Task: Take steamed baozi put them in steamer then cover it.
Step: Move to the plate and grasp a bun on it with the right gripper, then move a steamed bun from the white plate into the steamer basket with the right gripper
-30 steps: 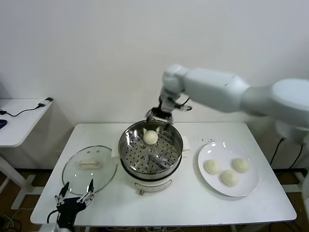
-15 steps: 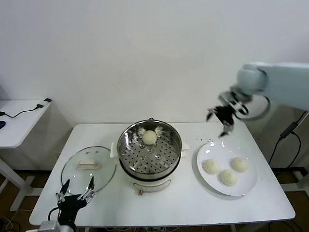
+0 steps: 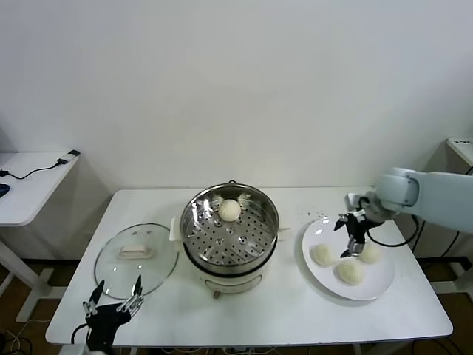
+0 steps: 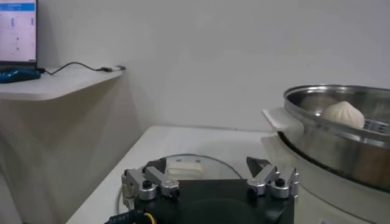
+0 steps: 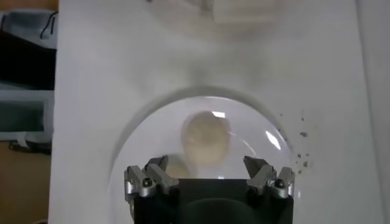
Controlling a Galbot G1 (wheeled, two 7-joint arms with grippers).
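1 baozi (image 3: pixel 230 210) in steamer (image 3: pixel 230 238); cover (image 3: pixel 137 257) off, beside.

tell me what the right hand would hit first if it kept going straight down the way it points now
Most likely a baozi on the white plate. The right hand is open above the plate, and that bun sits between its fingers in the wrist view. Depth is unclear, so it might meet bare plate instead.

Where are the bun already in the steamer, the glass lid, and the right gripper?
Bun in the steamer (image 3: pixel 230 210): head view, middle of its rounded top.
Glass lid (image 3: pixel 137 251): head view, on its white handle.
Right gripper (image 3: pixel 350 238): head view, midway between its open fingertips, over the plate (image 3: pixel 369 288).
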